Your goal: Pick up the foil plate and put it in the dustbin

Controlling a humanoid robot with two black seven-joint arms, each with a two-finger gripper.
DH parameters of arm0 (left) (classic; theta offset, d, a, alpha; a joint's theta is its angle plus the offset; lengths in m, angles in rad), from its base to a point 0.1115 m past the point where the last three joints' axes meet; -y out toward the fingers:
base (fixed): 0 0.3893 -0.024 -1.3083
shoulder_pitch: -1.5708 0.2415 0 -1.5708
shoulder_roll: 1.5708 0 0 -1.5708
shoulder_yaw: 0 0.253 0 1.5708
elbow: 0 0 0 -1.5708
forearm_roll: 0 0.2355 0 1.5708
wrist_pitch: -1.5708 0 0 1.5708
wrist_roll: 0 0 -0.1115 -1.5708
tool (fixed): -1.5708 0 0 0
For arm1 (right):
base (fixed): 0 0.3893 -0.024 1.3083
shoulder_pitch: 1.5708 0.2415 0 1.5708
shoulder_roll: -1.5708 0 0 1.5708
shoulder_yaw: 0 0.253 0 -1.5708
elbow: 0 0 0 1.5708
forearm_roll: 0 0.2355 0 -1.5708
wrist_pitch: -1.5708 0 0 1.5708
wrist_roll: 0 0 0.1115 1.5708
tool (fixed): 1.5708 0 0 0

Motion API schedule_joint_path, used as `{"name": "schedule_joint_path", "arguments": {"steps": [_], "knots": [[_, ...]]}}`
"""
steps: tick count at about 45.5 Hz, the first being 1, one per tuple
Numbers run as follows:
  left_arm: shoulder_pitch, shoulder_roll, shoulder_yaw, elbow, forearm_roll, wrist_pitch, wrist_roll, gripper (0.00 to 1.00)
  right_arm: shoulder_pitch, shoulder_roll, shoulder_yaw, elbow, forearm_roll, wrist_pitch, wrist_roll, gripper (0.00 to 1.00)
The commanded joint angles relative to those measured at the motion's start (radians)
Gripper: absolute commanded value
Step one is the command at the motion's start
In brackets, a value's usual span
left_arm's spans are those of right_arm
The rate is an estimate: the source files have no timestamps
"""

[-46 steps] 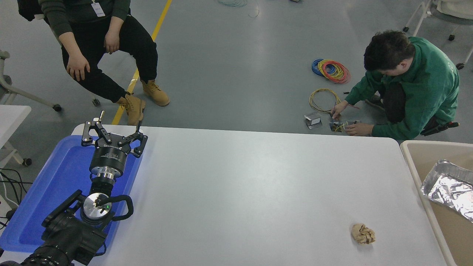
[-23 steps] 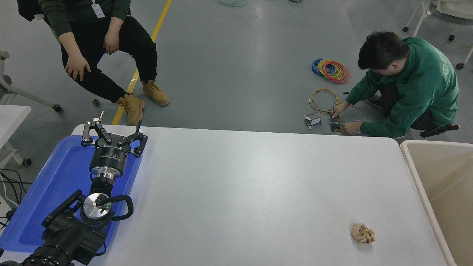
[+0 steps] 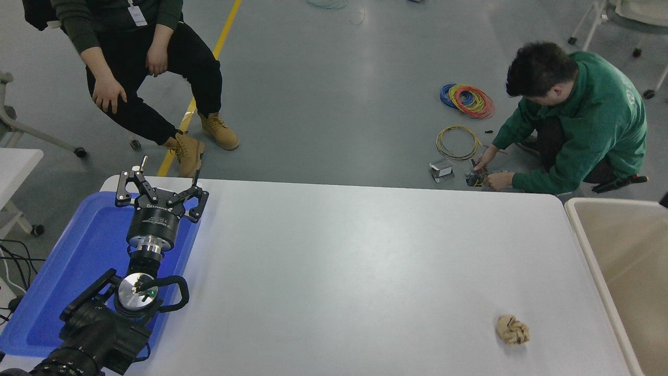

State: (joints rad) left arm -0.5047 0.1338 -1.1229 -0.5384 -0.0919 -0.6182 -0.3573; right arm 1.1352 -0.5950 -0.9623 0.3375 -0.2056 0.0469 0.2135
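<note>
The dustbin (image 3: 616, 245) is a beige bin with a pale rounded rim at the table's right end, cut off by the picture's edge. Only bare tan interior shows in it. The foil plate is out of view. My left gripper (image 3: 168, 176) is parked at the lower left over the blue tray, with its fingers spread open and empty. My right arm is out of view; a small dark shape (image 3: 665, 199) at the right edge above the bin cannot be identified.
A flat blue tray (image 3: 62, 271) lies at the table's left end under my left arm. A small crumpled tan paper ball (image 3: 512, 330) lies near the front right. One person sits beyond the far left corner; another crouches on the floor beyond the far right, among wire coils.
One second ago the foil plate was above the dustbin at the right edge; since half a second ago it no longer shows. The crouching person shifted a little. My left arm has not moved.
</note>
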Motion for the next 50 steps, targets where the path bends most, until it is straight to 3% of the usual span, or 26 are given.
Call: {"name": "schedule_joint_path", "arguments": {"steps": [1,7,19,30,50], "knots": [[0.000,0.000,0.000,0.000,0.000,0.000,0.001,1.00,0.299,0.056,-0.170,0.231,-0.001,0.011,0.000,1.00],[-0.001,0.000,0.000,0.000,0.000,0.000,0.000,1.00,0.431,0.095,-0.204,0.320,-0.003,0.091,0.000,1.00],[0.000,0.001,0.000,0.000,0.000,0.000,0.000,1.00,0.633,0.172,-0.204,0.442,-0.003,0.392,0.000,1.00],[0.000,0.001,0.000,0.000,0.000,0.000,0.000,1.00,0.761,0.227,-0.230,0.613,-0.023,0.490,0.000,1.00],[0.000,0.001,0.000,0.000,0.000,0.000,0.000,1.00,0.873,0.184,-0.231,0.860,-0.113,0.706,0.000,1.00]]}}
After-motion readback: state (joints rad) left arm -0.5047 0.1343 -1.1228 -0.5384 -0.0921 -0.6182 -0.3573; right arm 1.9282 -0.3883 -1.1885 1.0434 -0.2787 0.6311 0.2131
